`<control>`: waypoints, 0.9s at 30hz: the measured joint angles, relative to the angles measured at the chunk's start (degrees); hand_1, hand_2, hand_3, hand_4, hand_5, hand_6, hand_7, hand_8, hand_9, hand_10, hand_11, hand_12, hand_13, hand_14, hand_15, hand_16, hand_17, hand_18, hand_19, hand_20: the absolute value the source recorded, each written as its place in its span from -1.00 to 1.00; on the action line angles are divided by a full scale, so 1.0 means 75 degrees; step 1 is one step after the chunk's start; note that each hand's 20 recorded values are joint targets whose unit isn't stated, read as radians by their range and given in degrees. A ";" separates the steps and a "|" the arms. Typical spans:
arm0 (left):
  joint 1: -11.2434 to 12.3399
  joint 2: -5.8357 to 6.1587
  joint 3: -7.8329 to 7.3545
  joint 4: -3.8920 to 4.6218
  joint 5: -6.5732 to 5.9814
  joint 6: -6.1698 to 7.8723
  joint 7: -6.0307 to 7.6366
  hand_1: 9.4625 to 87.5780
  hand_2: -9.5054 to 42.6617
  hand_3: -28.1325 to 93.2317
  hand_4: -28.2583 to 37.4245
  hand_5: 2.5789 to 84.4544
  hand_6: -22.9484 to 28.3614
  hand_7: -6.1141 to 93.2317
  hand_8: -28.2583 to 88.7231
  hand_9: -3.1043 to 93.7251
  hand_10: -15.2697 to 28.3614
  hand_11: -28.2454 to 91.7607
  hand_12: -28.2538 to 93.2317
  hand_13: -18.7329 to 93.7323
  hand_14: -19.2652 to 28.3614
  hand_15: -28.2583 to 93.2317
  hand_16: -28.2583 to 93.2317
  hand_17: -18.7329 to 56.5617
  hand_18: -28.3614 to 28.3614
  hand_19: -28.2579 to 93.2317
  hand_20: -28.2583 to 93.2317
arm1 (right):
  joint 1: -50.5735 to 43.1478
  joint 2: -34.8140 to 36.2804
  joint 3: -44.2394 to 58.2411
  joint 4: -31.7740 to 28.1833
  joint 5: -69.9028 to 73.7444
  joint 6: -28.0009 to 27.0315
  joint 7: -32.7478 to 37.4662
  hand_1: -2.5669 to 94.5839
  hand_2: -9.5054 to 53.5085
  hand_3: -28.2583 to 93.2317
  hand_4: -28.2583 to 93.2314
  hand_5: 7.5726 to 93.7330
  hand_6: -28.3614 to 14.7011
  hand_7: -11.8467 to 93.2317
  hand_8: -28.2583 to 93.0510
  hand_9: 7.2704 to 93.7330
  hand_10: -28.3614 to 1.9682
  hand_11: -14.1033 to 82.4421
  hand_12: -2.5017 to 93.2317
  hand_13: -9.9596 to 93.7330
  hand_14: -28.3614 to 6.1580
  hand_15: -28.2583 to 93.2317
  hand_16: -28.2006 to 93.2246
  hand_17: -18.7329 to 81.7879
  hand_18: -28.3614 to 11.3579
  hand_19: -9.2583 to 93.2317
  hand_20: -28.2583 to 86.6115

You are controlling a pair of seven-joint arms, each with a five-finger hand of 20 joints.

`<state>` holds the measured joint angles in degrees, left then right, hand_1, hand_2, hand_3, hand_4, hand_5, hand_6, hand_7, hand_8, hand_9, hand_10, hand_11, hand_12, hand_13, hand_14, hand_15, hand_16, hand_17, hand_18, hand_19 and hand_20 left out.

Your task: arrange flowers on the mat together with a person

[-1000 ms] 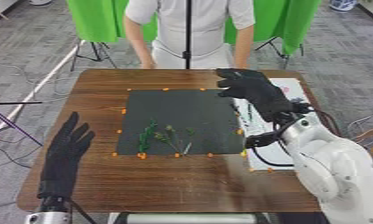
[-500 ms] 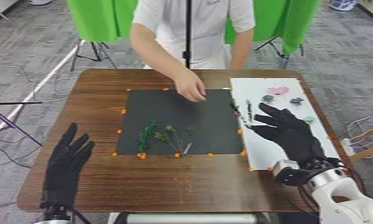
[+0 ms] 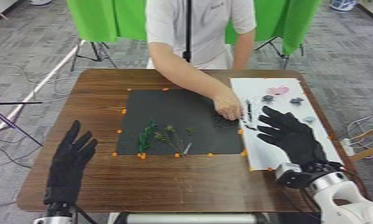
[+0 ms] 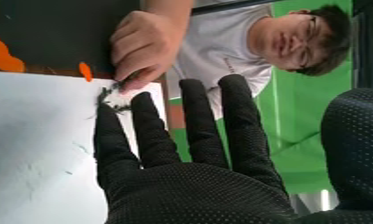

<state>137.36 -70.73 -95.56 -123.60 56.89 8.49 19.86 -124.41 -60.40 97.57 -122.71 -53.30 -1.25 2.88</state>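
In the head view my right hand (image 3: pixel 293 137) is over the white sheet (image 3: pixel 264 157), fingers straight and holding nothing. My left hand (image 3: pixel 69 162) lies at the table's left side, fingers straight. A person's hand (image 3: pixel 227 107) is at the seam between the black mat (image 3: pixel 165 102) and the sheet, by thin dark sprigs (image 3: pixel 248 112). Green stems (image 3: pixel 147 136) and small-budded sprigs (image 3: pixel 170 131) lie on the mat's lower part. In the right wrist view the person's fingers (image 4: pixel 140 70) touch a dark sprig (image 4: pixel 120 106) beyond my right hand (image 4: pixel 196 195).
A pink flower (image 3: pixel 277 90) and grey-blue flowers (image 3: pixel 296 101) lie on the sheet's far part. Orange tape pieces (image 3: pixel 176 155) line the mat's edges. The brown table (image 3: pixel 147 185) extends in front of the mat. The person sits at the far side.
My right arm has drawn back from the far right toward the near side, its hand now over the sheet. The person's hand has come in over the mat and moved right to the sprigs.
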 measured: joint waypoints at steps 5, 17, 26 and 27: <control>0.0020 0.0017 0.0007 -0.0002 -0.0007 0.0013 0.0006 -0.82 -0.49 0.71 -1.00 -0.51 -0.23 -0.67 -0.67 -0.39 0.22 -0.43 -0.31 -0.31 0.53 -0.31 -0.50 -0.83 0.81 0.10 -0.45 | -0.0088 -0.0025 0.0059 -0.0030 -0.0008 0.0001 -0.0064 -0.65 -0.38 0.58 -0.96 -0.26 0.41 -0.60 -0.68 -0.30 0.14 -0.63 -0.62 -0.37 -0.51 -0.51 -0.02 -0.60 -0.76 -0.37 -0.22; 0.0032 0.0078 0.0065 -0.0003 -0.0016 0.0032 0.0015 -0.81 -0.49 0.71 -1.00 -0.51 -0.22 -0.66 -0.68 -0.39 0.23 -0.43 -0.31 -0.31 0.52 -0.31 -0.50 -0.84 0.81 0.10 -0.45 | -0.0105 -0.0028 0.0059 -0.0083 -0.0045 -0.0016 -0.0072 -0.65 -0.39 0.59 -0.96 -0.25 0.41 -0.59 -0.69 -0.28 0.13 -0.62 -0.61 -0.34 -0.53 -0.50 -0.01 -0.60 -0.77 -0.35 -0.21; 0.0036 0.0100 0.0069 -0.0003 -0.0025 0.0044 0.0014 -0.81 -0.49 0.71 -1.00 -0.51 -0.22 -0.66 -0.68 -0.39 0.23 -0.43 -0.31 -0.31 0.52 -0.30 -0.50 -0.84 0.80 0.10 -0.45 | -0.0099 -0.0028 0.0054 -0.0083 -0.0068 -0.0036 -0.0044 -0.65 -0.39 0.59 -0.96 -0.24 0.41 -0.59 -0.69 -0.27 0.12 -0.62 -0.62 -0.30 -0.55 -0.49 -0.01 -0.60 -0.78 -0.34 -0.21; 0.0037 0.0101 0.0069 -0.0003 -0.0025 0.0045 0.0013 -0.81 -0.49 0.71 -1.00 -0.51 -0.22 -0.66 -0.68 -0.39 0.23 -0.43 -0.31 -0.31 0.52 -0.30 -0.51 -0.84 0.80 0.10 -0.45 | -0.0098 -0.0028 0.0054 -0.0084 -0.0073 -0.0036 -0.0042 -0.65 -0.40 0.59 -0.96 -0.24 0.41 -0.59 -0.69 -0.27 0.12 -0.62 -0.62 -0.30 -0.54 -0.48 0.00 -0.60 -0.78 -0.34 -0.20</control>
<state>137.63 -69.97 -95.04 -123.63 56.70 8.83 19.96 -125.14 -60.61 97.97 -123.33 -53.85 -1.52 2.57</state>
